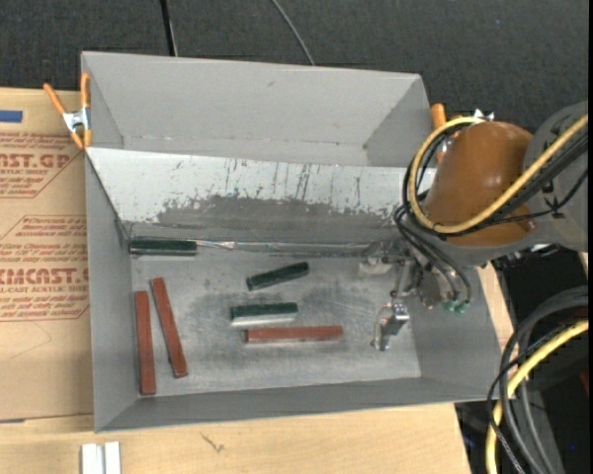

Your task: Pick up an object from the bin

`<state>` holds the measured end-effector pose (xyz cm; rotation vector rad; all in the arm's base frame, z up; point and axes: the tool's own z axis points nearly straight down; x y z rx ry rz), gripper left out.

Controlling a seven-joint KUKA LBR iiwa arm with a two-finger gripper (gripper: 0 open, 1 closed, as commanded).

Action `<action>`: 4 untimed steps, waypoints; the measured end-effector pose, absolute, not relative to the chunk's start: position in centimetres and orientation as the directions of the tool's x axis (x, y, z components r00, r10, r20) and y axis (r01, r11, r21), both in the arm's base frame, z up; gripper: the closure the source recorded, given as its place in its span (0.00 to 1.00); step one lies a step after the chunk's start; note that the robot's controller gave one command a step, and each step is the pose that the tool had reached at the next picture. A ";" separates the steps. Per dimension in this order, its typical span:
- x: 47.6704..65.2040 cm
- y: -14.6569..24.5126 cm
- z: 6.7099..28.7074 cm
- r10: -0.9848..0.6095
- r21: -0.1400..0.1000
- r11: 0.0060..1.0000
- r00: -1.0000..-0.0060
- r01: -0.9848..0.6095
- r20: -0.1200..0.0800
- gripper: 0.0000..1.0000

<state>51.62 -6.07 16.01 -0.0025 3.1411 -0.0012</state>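
My gripper (386,330) hangs low over the right part of the bin floor, its metal fingers pointing down with nothing between them. Just left of it lies a flat red-brown bar (294,335). Above that bar rests a dark green bar with a pale edge (264,312), and a second dark green bar (277,276) lies tilted a little farther back. The fingers touch none of these.
Two long red-brown bars (168,327) (144,343) lie side by side near the left wall. Another dark green bar (162,248) sits against the back wall at the left. The arm with its orange cover and cables crowds the right rim.
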 end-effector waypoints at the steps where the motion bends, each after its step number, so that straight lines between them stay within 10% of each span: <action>1: 51.6 -6.1 16.0 -0.002 -0.001 1.000 -1.000 -0.002 -0.001 0.00; 2: 49.5 -3.3 7.4 0.009 0.000 1.000 -1.000 0.009 -0.004 1.00; 3: 49.5 -3.3 7.4 0.009 0.000 1.000 -1.000 0.009 -0.004 1.00; 4: 51.6 -2.2 26.1 0.010 0.001 1.000 -1.000 0.010 -0.010 1.00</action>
